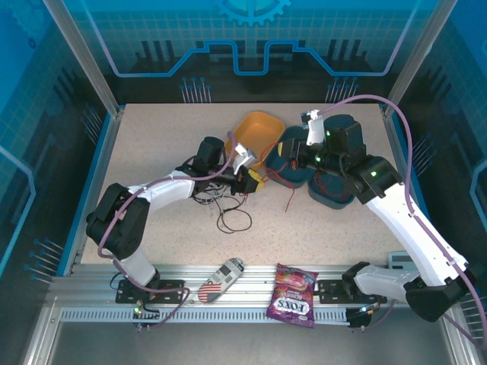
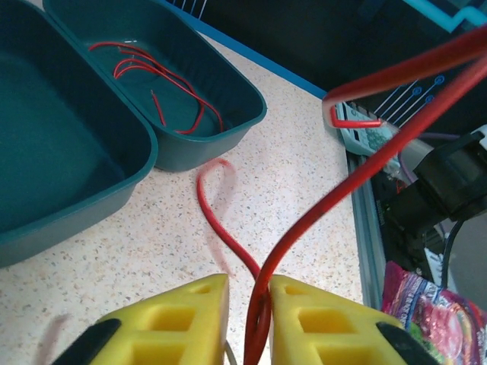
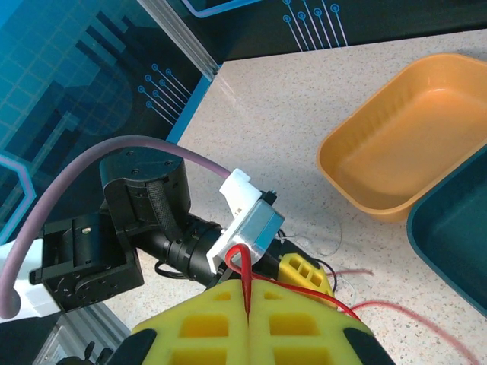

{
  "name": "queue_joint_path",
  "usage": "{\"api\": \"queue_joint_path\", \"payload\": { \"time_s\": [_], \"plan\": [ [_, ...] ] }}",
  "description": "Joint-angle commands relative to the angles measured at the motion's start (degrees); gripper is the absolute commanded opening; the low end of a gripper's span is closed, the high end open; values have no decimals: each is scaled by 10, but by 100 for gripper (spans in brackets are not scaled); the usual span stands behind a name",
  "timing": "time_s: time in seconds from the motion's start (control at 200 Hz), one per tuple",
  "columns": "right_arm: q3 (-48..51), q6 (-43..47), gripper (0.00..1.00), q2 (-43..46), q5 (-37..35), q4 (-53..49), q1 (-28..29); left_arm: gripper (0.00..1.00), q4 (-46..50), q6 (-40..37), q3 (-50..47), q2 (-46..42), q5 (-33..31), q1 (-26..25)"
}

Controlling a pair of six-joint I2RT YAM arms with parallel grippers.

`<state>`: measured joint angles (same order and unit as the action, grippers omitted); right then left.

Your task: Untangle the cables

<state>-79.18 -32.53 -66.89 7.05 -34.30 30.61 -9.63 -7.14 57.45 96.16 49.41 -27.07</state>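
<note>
While the left hand [image 2: 251,319] closes on the red cable [image 2: 411,67], the right hand [image 3: 248,304] clamps it; more red loops lie in a teal tub [image 2: 221,148], the black cable [image 1: 207,199] loose on the desk [image 1: 152,144].

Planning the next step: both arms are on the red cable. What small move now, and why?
Probably ease the left gripper and right gripper slowly apart once the left has closed: the right already pinches the red cable, and a slack loop of it hangs in the air.
</note>
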Motion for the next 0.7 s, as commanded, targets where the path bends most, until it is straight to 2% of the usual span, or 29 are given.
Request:
{"api": "queue_joint_path", "payload": {
  "time_s": [0.0, 0.215, 0.515, 0.695],
  "plan": [
    [3, 1, 0, 9, -17, -3, -12, 15, -20, 7, -27, -28, 16, -3],
    [30, -16, 0, 14, -51, -17, -40, 11, -86, 44, -82, -65, -5, -3],
    [58, -23, 0, 15, -104, -55, -71, 12, -95, 53, -130, -91, -26, 8],
    [82, -28, 0, 15, -93, -47, -89, 14, -68, 39, -142, -95, -57, 20]
  ]
}}
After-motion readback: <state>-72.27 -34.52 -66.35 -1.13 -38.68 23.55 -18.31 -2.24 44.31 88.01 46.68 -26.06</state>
